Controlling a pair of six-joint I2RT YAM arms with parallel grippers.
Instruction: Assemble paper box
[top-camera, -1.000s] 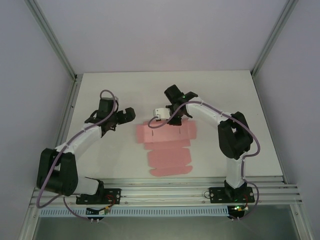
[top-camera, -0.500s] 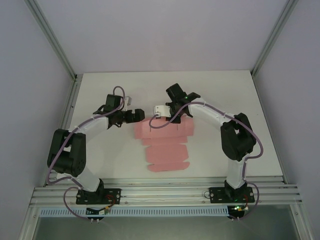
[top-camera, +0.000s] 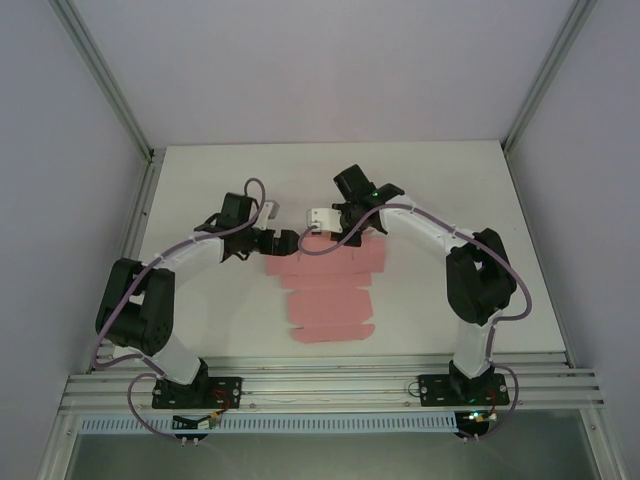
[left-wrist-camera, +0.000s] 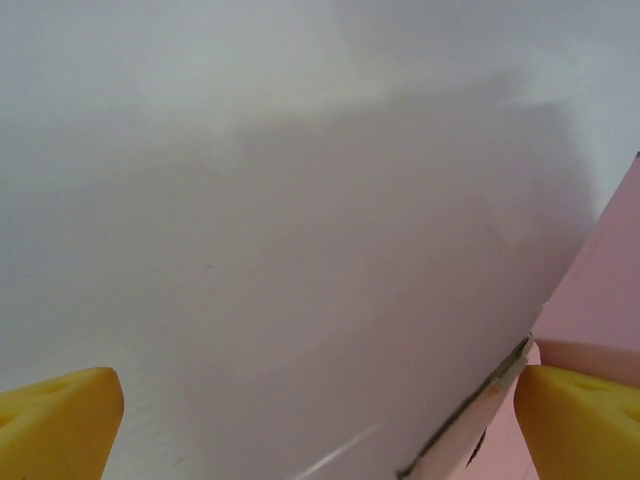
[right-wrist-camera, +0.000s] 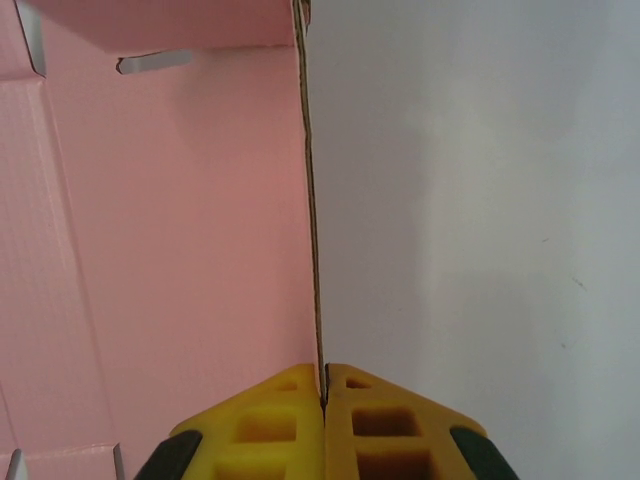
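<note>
Assembly is at an early stage. Spread mostly flat on the white table (top-camera: 430, 180) between the two arms is a pale pink die-cut card sheet, the paper box (top-camera: 330, 295), with its flaps and tabs running toward the near edge. Only the far wall stands, held up by the right gripper, and nothing is tucked.

The right gripper (right-wrist-camera: 322, 395) has its yellow fingers pressed together on the thin edge of the far wall. In the right wrist view that wall appears edge-on, so it is lifted on its crease (the overhead view is too coarse to show how far).

The left gripper (left-wrist-camera: 315, 430) hangs with its yellow fingertips (left-wrist-camera: 55, 420) spread wide and holds nothing. It sits just beside the sheet's far left corner, one fingertip close to the card edge; whether it touches, I cannot tell.

By my reading, nearly all the work remains: raising the other sides, locking the tabs and closing the lid.
</note>
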